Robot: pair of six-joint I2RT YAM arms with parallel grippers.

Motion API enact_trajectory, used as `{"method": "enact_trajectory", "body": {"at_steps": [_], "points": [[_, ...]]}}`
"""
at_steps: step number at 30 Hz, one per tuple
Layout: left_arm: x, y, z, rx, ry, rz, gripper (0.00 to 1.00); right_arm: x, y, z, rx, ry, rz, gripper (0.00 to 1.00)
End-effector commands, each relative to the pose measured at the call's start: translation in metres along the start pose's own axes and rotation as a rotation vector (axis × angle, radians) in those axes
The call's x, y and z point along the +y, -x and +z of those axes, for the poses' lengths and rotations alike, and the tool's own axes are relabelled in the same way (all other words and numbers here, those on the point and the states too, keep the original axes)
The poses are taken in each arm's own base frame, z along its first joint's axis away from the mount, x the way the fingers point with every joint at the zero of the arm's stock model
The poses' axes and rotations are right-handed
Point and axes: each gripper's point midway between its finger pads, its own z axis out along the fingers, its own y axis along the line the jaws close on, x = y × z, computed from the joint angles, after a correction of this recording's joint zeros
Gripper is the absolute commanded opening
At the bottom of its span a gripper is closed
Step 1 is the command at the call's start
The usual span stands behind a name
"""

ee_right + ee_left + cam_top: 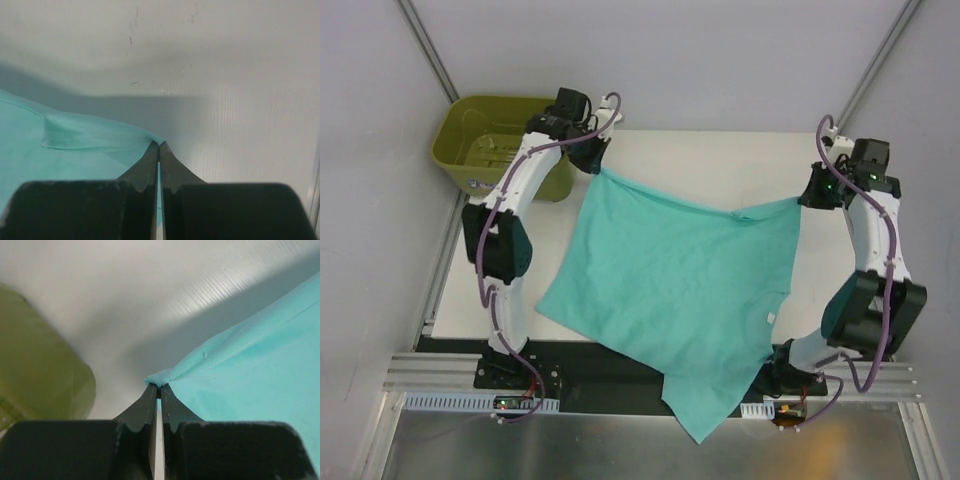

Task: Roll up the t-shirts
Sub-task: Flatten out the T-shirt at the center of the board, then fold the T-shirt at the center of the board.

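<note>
Looking down from above and behind on two robot arms holding a teal-green t-shirt [670, 290] over a white table [720, 155]. Pinching the far left corner of the cloth with the left gripper [596, 160], dark fingers [147, 410] pressed fully together, a small bunch of fabric caught at the very tips. Pinching the far right corner the same way with the right gripper [807, 197], closed tight on a thin fold of cloth, no gap visible.

Stretched wide between the two grips along the far edge, with a slight dip and a small pucker right of the middle. Spread open and mostly smooth across the centre of the table, sloping down toward the near side. Showing a small white neck label [770, 318] close to the right arm's base. Hanging past the near table edge in one long pointed flap, over the metal frame [430, 378] carrying the arm bases.

Sitting at the far left corner, just beyond the left gripper: an olive-green tub [485, 140], near the shirt but not touching it.

Seen from both wrist cameras: each held corner raised a little above the table, with a soft grey shadow beneath.
</note>
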Motion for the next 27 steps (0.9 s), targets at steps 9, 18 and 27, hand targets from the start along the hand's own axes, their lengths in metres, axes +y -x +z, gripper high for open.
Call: {"method": "enact_trajectory", "body": {"at_steps": [9, 18, 27], "points": [[0.069, 0.041, 0.112, -0.073, 0.12, 0.112, 0.0, -0.086, 0.08, 0.149, 0.009, -0.149, -0.074, 0.0], [0.112, 0.065, 0.122, -0.181, 0.272, 0.097, 0.0, -0.083, 0.144, 0.207, -0.118, -0.196, -0.118, 0.01], [0.117, 0.07, 0.115, -0.213, 0.263, 0.09, 0.0, -0.065, 0.166, 0.213, -0.185, -0.184, -0.157, 0.01]]}}
